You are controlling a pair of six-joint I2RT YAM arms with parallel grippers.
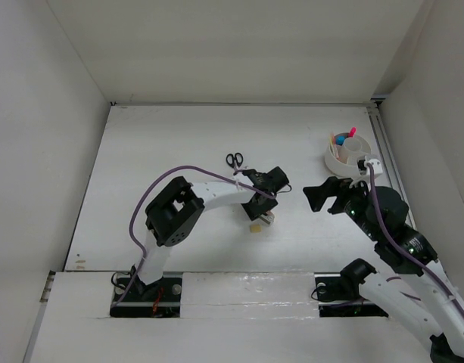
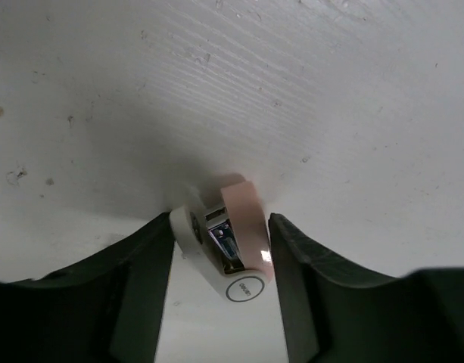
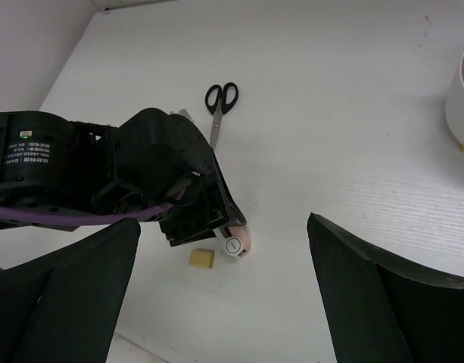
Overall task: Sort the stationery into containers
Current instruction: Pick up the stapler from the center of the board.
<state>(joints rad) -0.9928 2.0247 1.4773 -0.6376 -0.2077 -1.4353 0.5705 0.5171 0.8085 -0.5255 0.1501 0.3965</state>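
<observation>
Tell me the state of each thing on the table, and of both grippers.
left gripper: jaws flanking the stapler, grip unclear
right gripper: open, empty
stapler: on the table, between the jaws
eraser: loose, beside the stapler
scissors: flat, blades shut
organizer: upright, some stationery inside

white table [image 1: 156, 151]: left gripper [image 1: 265, 215] sits over a pale block [image 1: 269, 219] beside a tan eraser [image 1: 256, 226]; black scissors [image 1: 234, 159] lie behind, white organizer [image 1: 336, 161] far right.
</observation>
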